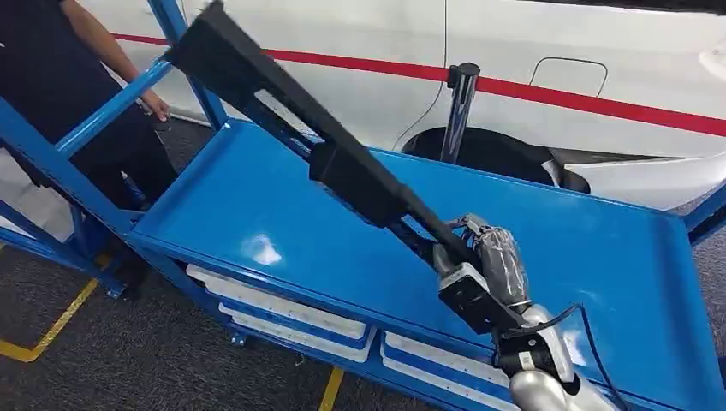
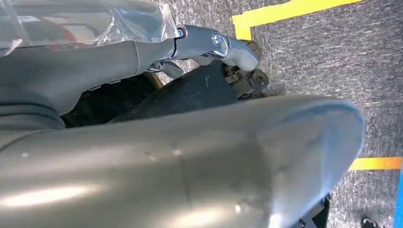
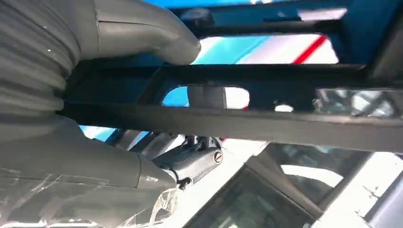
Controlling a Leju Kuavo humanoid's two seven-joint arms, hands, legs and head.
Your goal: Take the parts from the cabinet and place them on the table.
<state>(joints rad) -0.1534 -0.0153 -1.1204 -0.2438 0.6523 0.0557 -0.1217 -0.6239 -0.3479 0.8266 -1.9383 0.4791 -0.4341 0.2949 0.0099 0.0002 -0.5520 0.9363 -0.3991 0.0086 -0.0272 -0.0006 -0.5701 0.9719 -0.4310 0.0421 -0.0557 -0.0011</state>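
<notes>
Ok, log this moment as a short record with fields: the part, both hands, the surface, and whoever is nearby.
part: long black part, held up at a slant over the blue table, not touching it
right hand: right hand grips the part at its lower end; the thumb lies over one of its bars
left hand: left hand hangs over grey carpet with yellow floor lines; it holds nothing
table: blue, with white trays on the shelf beneath
nearby: person standing at the frame's far left end
</notes>
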